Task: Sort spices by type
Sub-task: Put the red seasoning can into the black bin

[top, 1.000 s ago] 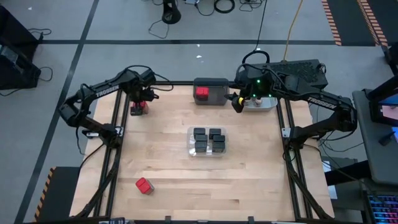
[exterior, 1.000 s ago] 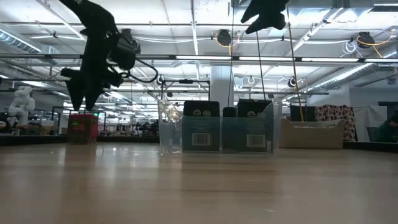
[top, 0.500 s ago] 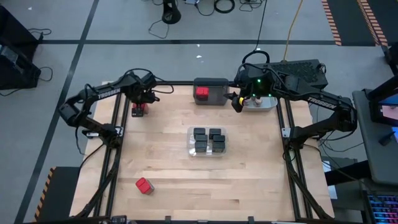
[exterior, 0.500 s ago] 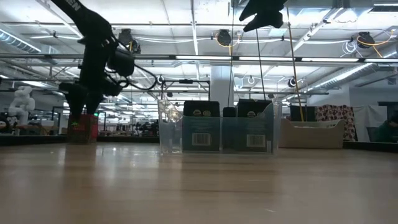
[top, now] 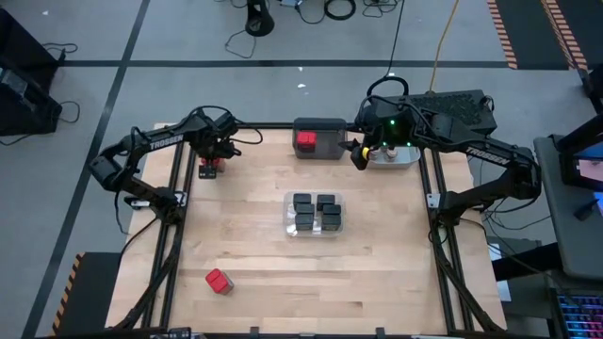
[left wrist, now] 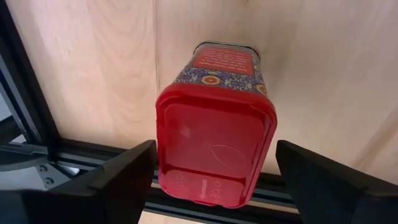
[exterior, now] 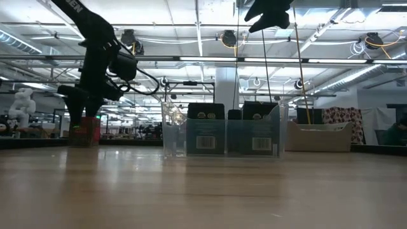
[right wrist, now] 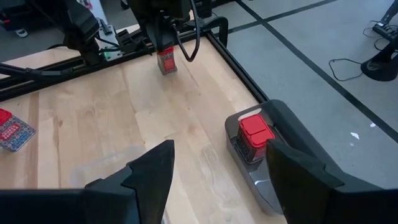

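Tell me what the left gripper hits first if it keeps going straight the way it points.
The red-lidded spice box standing upright directly below; the left gripper points down with its open fingers straddling the lid.

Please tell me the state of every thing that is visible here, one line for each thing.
Left gripper: open, fingers either side of standing red spice box.
Right gripper: open, empty, above the table's far edge.
Dark bin: holds one red box.
Clear bin: holds black boxes.
Red box: lying on table.
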